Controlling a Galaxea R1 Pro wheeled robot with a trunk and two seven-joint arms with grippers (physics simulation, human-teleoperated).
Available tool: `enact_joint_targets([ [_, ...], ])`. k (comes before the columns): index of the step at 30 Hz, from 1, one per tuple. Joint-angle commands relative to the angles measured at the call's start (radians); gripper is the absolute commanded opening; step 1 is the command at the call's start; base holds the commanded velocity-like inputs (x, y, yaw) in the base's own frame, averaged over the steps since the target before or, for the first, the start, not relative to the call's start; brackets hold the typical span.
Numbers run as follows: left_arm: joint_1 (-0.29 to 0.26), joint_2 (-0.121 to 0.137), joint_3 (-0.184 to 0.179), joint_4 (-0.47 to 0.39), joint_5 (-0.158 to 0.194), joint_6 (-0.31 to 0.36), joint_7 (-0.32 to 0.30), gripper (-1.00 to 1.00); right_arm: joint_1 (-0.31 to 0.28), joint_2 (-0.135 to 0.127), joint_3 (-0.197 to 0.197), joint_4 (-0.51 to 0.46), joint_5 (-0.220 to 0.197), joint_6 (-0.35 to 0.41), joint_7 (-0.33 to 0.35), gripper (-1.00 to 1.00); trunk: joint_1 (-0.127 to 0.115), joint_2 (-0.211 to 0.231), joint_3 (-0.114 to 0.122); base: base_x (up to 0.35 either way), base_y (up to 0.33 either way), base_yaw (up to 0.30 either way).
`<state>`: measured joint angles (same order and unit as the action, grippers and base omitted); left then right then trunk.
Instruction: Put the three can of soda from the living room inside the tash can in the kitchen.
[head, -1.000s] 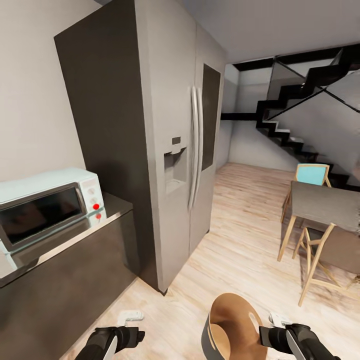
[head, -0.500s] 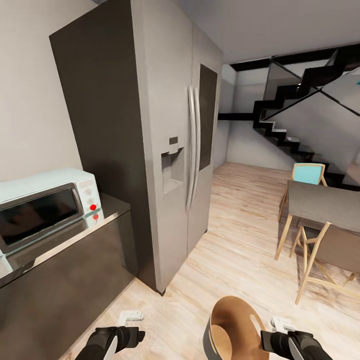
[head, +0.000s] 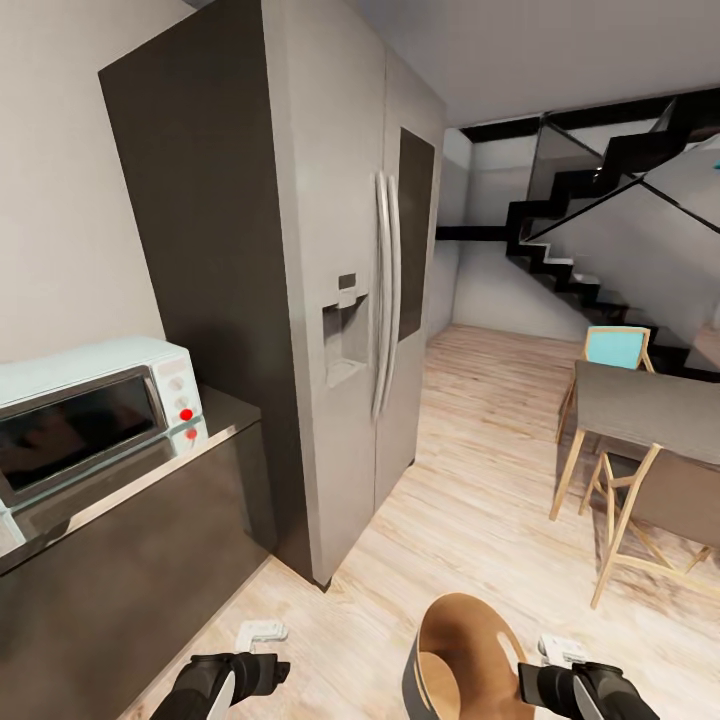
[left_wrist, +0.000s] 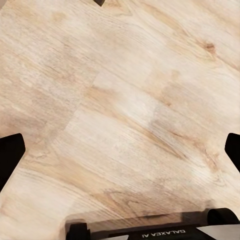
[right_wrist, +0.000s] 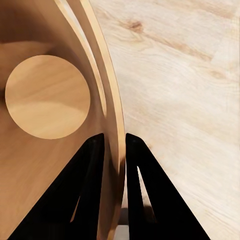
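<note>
The trash can (head: 455, 655), grey outside and tan wood-like inside, hangs low in front of me in the kitchen, tilted so its inside faces the head camera. My right gripper (head: 532, 682) is shut on its rim. In the right wrist view one finger sits inside the wall and one outside (right_wrist: 114, 139), and the bin's round bare bottom (right_wrist: 47, 97) holds nothing. My left gripper (head: 258, 650) is open over the light wood floor, its fingers (left_wrist: 11, 154) spread wide with nothing between them. The soda cans are out of view.
A tall steel double-door fridge (head: 370, 300) stands ahead on the left beside a dark counter (head: 130, 560) with a white microwave (head: 90, 410). At the right are a dining table (head: 650, 405) and wooden chairs (head: 620, 350), with a black staircase (head: 600, 230) behind.
The whole head view shifted slightly, so the camera moved. The bin stays in my right gripper, and both grippers sit in about the same place in view.
</note>
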<state>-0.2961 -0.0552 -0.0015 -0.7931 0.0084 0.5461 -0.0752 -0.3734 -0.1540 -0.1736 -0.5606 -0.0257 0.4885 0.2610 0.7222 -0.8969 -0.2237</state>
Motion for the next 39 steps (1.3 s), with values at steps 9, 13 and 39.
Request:
enact_joint_targets([
  [9,0.000,0.000,0.000,0.000,-0.001,0.000,0.000,1.00,0.000,0.001,-0.001,-0.001,-0.015,0.004,0.006,-1.00,0.000,0.000,0.000,0.000,0.000,-0.008],
  [13,0.000,0.000,0.000,0.000,0.000,0.000,0.000,1.00,0.000,0.000,-0.001,-0.001,-0.015,0.004,0.006,-1.00,0.000,0.000,0.000,0.000,0.000,-0.159],
  [39,0.000,-0.002,-0.005,0.002,-0.005,-0.011,0.000,1.00,-0.001,-0.012,0.006,-0.002,-0.004,0.005,0.141,-1.00,0.000,0.000,0.001,0.000,0.000,-0.222],
])
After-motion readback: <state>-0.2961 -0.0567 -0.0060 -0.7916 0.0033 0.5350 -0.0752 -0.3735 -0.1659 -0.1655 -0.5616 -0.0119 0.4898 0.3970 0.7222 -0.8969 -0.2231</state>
